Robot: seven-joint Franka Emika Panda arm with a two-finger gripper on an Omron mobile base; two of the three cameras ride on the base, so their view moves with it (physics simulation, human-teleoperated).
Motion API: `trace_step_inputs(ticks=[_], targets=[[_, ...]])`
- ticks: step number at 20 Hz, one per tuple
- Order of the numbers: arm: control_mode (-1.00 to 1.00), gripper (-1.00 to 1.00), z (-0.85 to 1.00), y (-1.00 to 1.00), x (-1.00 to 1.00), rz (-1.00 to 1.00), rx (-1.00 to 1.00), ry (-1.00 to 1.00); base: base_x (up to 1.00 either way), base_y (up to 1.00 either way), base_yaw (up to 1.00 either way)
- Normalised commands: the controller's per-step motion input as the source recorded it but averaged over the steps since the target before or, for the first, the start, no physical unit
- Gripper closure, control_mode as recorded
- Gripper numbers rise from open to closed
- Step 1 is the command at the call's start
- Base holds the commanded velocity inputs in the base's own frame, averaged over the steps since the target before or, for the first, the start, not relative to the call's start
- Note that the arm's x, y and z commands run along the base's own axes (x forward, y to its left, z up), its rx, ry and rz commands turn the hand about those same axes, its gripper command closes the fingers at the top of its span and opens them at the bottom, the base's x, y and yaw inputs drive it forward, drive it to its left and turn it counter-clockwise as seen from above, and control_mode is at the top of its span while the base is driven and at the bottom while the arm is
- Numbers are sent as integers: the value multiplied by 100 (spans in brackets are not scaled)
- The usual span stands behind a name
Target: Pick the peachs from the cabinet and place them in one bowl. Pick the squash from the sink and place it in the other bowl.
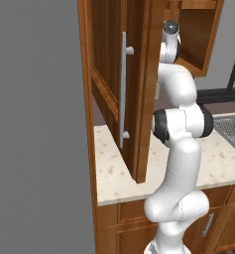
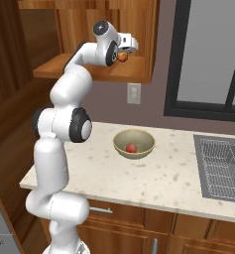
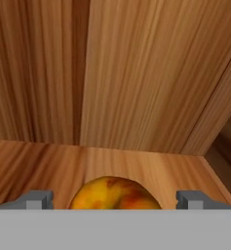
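Observation:
The cabinet (image 1: 109, 64) stands with its door swung open, and my arm reaches up into it. One peach (image 3: 114, 195), orange-red with yellow patches, rests on the cabinet (image 2: 89, 30) floor between my gripper (image 3: 114, 201) fingertips (image 3: 39, 199), which stand wide apart on either side of it without touching. From the right base view the same peach (image 2: 122, 56) shows just under the hand. Another peach (image 2: 131, 148) lies in the pale tan bowl (image 2: 120, 141) on the counter. The sink (image 2: 220, 168) shows its wire rack. The squash and the other bowl are out of view.
The open door with its grey bar handle (image 1: 123, 89) hangs over the counter (image 1: 114, 173) left of the arm. A wall outlet (image 2: 134, 93) and a dark-framed window (image 2: 208, 59) lie behind the counter (image 2: 163, 183). Drawers (image 2: 119, 223) run below.

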Motion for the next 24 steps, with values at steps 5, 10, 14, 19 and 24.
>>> trace_step_inputs(ticks=[5,10,14,19,24], targets=[[-100,-100,-7,-8,6,0,0,4,0,0,0],[-100,-100,-8,-2,0,0,0,2,0,0,0],[-100,-100,0,0,0,0,0,0,0,0,0],[-100,100,0,0,0,0,0,1,0,0,0],[-100,100,-3,0,0,0,0,5,0,0,0]])
